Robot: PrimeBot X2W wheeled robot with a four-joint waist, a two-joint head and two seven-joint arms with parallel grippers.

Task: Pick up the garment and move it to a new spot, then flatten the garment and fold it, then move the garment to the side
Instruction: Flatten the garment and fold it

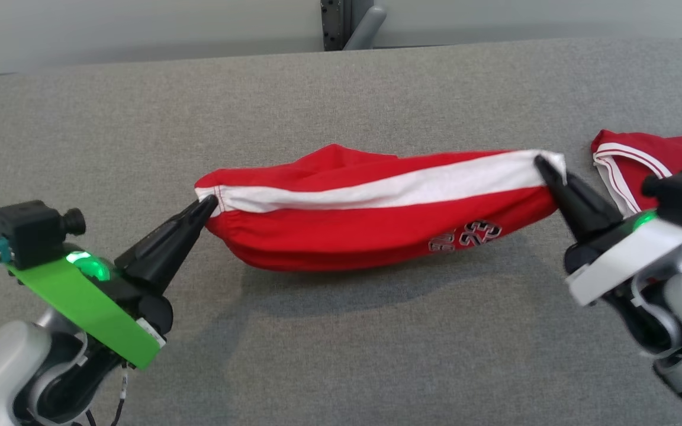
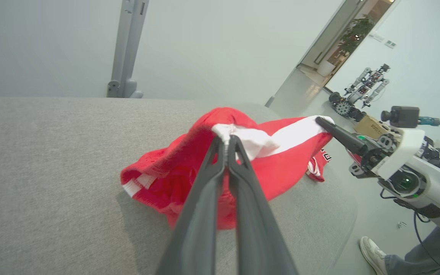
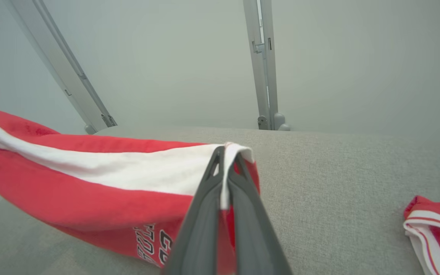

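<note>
Hanging between the two end effectors, the garment (image 1: pixel 370 219), red with a white stripe, is stretched lengthwise above the grey worktop (image 1: pixel 341 94). The left end effector (image 1: pixel 208 206) is clenched on its left end. The right end effector (image 1: pixel 541 163) is clenched on the white corner at its right end. A second garment (image 1: pixel 666 160), also red, lies on the worktop just beyond the right end effector.
</note>
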